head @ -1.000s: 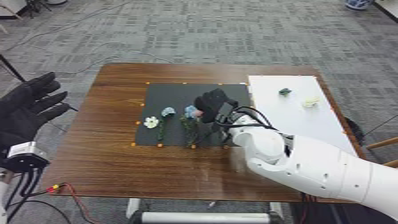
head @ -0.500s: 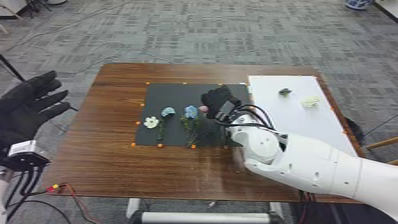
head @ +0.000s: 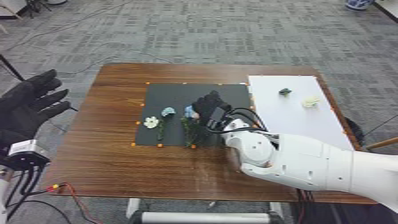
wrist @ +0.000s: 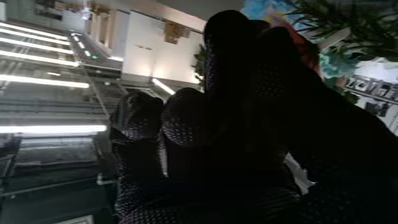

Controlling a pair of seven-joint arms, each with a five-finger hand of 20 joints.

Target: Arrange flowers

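One black-gloved right hand (head: 210, 105) lay low over the dark mat (head: 195, 90), just beside a blue flower (head: 190, 113); whether it was gripping anything could not be told. In the right wrist view, reddish petals (wrist: 310, 52) showed right against the glove, with blue petals (wrist: 261, 7) nearby. Farther to the left on the mat were a pale blue flower (head: 169, 112) and a white flower (head: 151, 122), stems pointing toward the robot. To the right, a cream flower (head: 310, 102) and a small dark green piece (head: 284, 91) sat apart on a white sheet (head: 275, 125). Beyond the brown table's left edge, the left hand (head: 27, 107) was wide open and empty. The flowers seemed likely to be light, with soft heads that would crush easily and thin, springy stems that might roll; the best hold looked to be a gentle pinch on the stem, just below the bloom.
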